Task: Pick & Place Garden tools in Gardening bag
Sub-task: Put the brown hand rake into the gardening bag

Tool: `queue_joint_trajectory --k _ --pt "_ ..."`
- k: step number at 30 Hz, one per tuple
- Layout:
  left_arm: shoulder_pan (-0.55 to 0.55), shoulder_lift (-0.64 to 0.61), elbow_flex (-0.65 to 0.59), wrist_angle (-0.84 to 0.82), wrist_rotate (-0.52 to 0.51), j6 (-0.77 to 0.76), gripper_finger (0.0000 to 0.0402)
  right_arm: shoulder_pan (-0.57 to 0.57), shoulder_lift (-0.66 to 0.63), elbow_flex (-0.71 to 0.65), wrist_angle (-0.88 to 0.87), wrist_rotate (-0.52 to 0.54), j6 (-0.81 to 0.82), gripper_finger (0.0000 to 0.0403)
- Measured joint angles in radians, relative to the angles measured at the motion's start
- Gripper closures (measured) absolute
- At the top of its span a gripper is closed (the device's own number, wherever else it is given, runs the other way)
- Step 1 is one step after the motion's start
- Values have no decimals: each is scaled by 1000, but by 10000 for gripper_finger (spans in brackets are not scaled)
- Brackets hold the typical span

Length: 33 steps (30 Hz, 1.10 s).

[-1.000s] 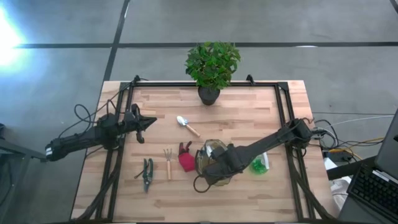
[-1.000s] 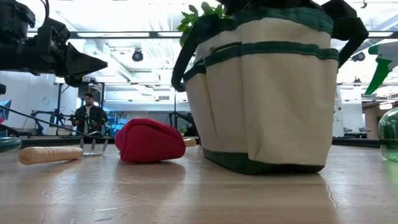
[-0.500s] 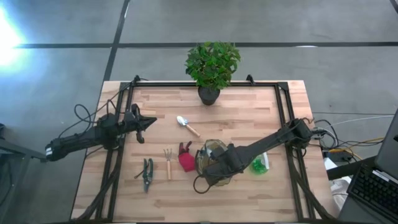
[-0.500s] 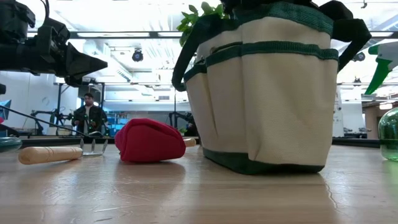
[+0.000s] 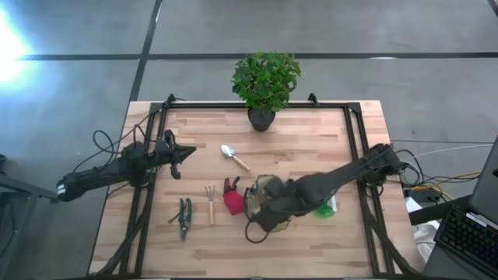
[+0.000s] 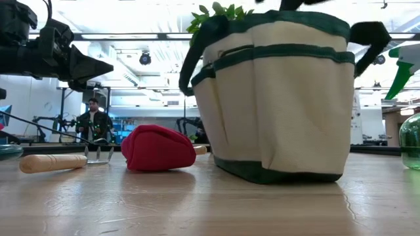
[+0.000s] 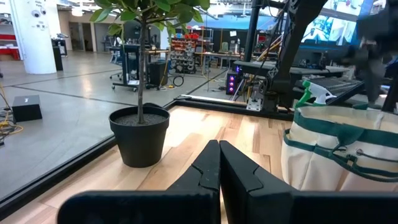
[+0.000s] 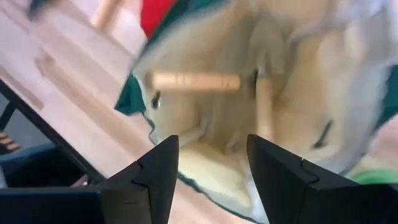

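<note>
While hovering right over the round khaki fabric bag with green trim (image 5: 263, 204), right gripper (image 8: 208, 165) about half open, nothing between the fingers. Wooden-handled tool (image 8: 196, 81) lying down inside the bag. Red glove (image 5: 232, 199) just beside the bag; fork (image 5: 210, 201) and dark pruners (image 5: 184, 216) further left. Left gripper (image 7: 219, 168) pinched closed near the table's left edge.

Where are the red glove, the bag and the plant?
Glove (image 6: 157, 148): low view, middle of the red fabric.
Bag (image 6: 282, 105): low view, tan front wall.
Plant (image 5: 266, 78): high view, middle of the leaves.
</note>
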<state>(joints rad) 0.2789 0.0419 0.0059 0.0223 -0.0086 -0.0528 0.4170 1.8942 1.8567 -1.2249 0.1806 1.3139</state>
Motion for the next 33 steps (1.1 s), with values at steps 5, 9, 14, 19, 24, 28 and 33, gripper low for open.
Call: queue_joint_trajectory --k 5,9,14,19,24,28,33 --pt "0 1 0 0 0 0 399 1 -42 31 -99 145 -85 235" --pt "0 1 0 0 0 0 399 -21 -64 33 -141 197 -188 244" --pt "0 2 0 0 0 0 399 -33 -79 33 -188 253 -323 258" --pt "0 2 0 0 0 0 399 -32 -92 33 -309 372 -357 274" --pt "0 2 0 0 0 0 399 -32 -108 12 -337 413 -440 292" --pt "0 2 0 0 0 0 399 -35 -148 -40 -339 408 -521 317" --pt "0 2 0 0 0 0 399 -45 -269 -176 -306 423 -518 360"
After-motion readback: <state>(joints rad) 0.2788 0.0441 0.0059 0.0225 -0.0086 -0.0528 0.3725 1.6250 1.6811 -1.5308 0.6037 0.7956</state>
